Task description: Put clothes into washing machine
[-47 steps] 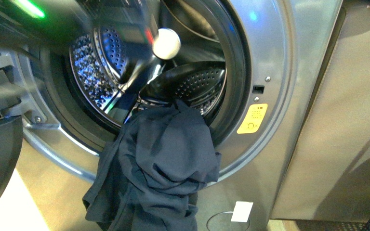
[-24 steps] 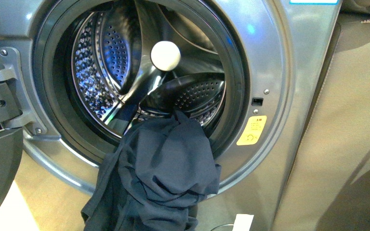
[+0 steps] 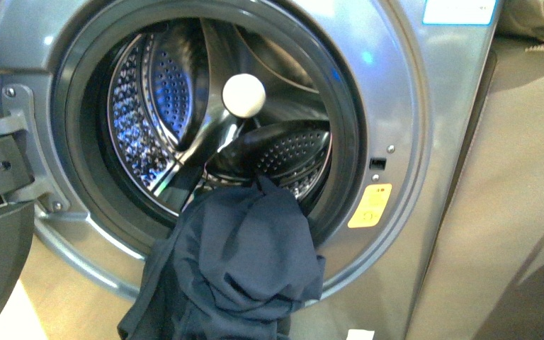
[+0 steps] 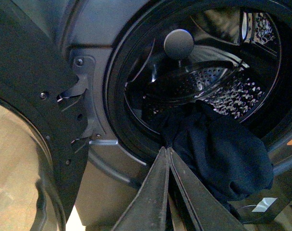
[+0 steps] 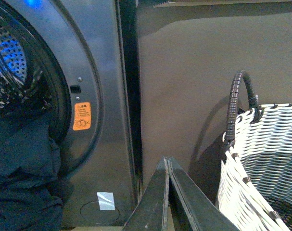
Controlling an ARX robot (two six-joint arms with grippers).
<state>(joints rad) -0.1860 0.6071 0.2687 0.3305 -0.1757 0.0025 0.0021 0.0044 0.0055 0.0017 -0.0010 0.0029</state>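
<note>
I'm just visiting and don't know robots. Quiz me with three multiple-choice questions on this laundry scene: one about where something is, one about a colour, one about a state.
1. Where do the clothes lie?
A. wholly inside the drum
B. draped over the lower rim of the opening, hanging out
C. in the white basket

2. What colour is the warning sticker beside the opening?
A. yellow
B. green
C. red

3. How is the left gripper?
A. shut, holding nothing
B. wide open
C. clamped on the clothes

Answers: 1 B, the fabric spills down the washing machine front. 2 A, the front view shows it yellow. 3 A, its fingers meet with nothing between them.
</note>
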